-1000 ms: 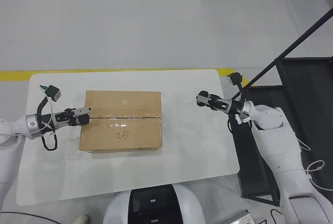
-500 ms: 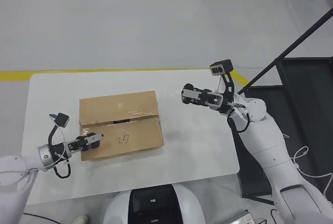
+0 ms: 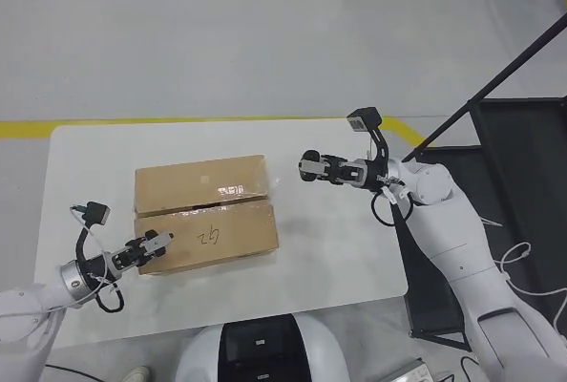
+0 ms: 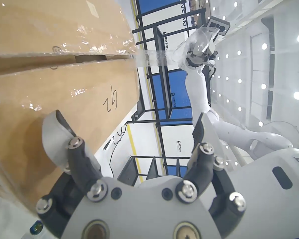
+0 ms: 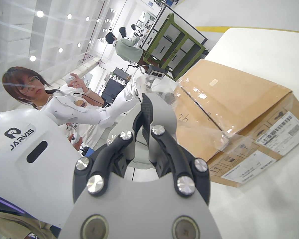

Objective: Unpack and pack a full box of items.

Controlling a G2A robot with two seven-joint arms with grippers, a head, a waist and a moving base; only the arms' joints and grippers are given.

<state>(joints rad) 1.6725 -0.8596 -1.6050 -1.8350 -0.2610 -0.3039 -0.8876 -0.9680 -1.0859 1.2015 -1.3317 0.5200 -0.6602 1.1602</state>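
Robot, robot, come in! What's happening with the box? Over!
Left gripper open at box corner. Right gripper shut on clear tape, stretched from the seam. Flaps barely parted; tape end stuck to box.

At the table's 8 o'clock is the left arm (image 3: pixel 16 310) and at 3 o'clock the right arm (image 3: pixel 455 239). Both wear glossy white rounded shells, with black cables looped at the wrists. At 6 o'clock the torso (image 3: pixel 260 355) is white around a black panel. The left gripper (image 4: pixel 128 119) and right gripper (image 5: pixel 145 100) share grey plates, black links, silver screws and ribbed black pads (image 4: pixel 197 130).
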